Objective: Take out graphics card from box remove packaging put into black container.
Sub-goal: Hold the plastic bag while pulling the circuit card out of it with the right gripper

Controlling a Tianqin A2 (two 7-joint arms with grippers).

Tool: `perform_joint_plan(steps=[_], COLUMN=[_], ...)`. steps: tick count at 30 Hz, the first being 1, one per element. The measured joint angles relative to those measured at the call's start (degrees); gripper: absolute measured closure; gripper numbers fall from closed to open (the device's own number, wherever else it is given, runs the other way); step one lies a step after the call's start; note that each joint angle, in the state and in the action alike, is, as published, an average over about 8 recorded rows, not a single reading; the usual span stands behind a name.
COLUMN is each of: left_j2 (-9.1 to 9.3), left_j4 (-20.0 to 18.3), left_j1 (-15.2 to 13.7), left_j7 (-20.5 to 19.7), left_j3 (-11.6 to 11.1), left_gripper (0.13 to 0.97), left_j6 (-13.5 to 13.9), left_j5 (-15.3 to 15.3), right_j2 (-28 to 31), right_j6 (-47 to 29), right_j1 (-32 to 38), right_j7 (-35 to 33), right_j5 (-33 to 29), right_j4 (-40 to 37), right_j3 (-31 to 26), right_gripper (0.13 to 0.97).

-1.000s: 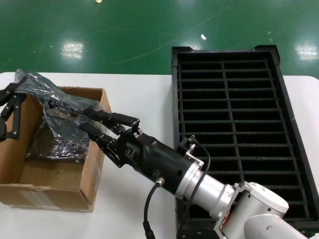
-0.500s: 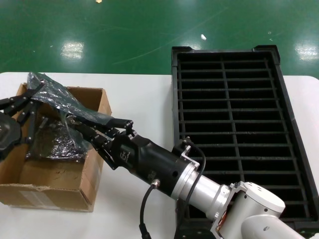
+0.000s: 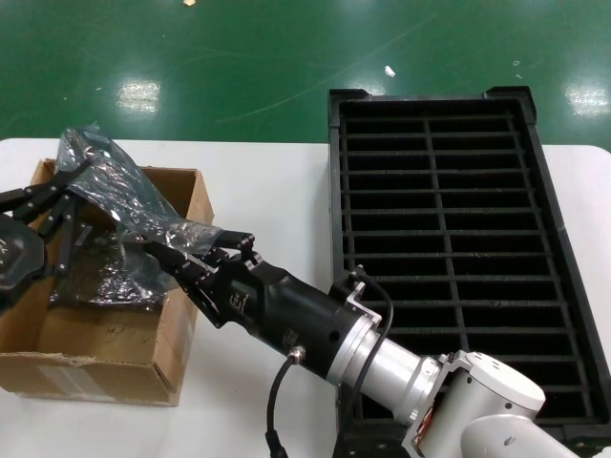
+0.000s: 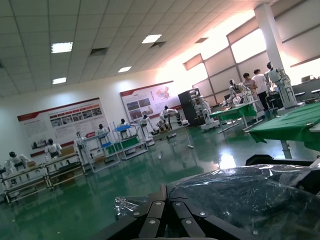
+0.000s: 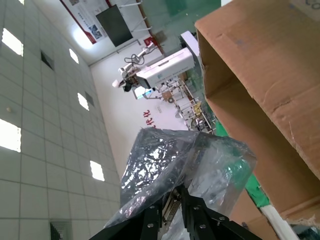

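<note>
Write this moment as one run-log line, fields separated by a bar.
left tool: shut on packaging | right tool: closing on packaging | packaging: held over box | black container: slots empty

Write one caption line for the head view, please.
The left gripper holds the bag over the box; the right is closing on it.
</note>
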Motion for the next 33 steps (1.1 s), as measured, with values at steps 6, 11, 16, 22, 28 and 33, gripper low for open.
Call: perform_joint_plan(steps=[6, 11, 16, 22, 28, 33], left_j2=[0.08, 0.18, 0.28, 0.32, 0.40, 0.57], left_j4=[-0.4, -0.7, -0.9, -1.1, -1.1, -0.8], left_j1=[0.5, 0.9, 1.3, 1.9, 2.7, 3.1], left_j7=[-0.3, -1.0, -1.7, -2.2, -2.2, -1.6], left_j3=[-0.3, -0.5, -0.6, -0.7, -1.1, -1.5], left_gripper=[0.958, 0.958, 0.958, 0.958, 0.958, 0.958], left_j6=[0.4, 1.0, 1.6, 2.1, 2.1, 1.5], left_j5=[-0.5, -1.1, -1.6, -2.0, -2.0, -1.7], right_j2=[0.0, 0.0, 0.0, 0.0, 0.0, 0.0], right_j6=[0.1, 0.3, 0.5, 0.9, 1.4, 1.2], right_j1=[0.0, 0.0, 0.0, 0.1, 0.3, 0.4], right_j7=[-0.5, -0.5, -0.4, -0.3, -0.4, -1.1], right_j5=[0.0, 0.0, 0.0, 0.0, 0.0, 0.0], right_j4=[-0.1, 0.0, 0.2, 0.3, 0.4, 0.1], right_j3=[0.5, 0.6, 0.5, 0.4, 0.4, 1.0], right_gripper=[0.882, 0.822, 0.787, 0.793, 0.836, 0.877])
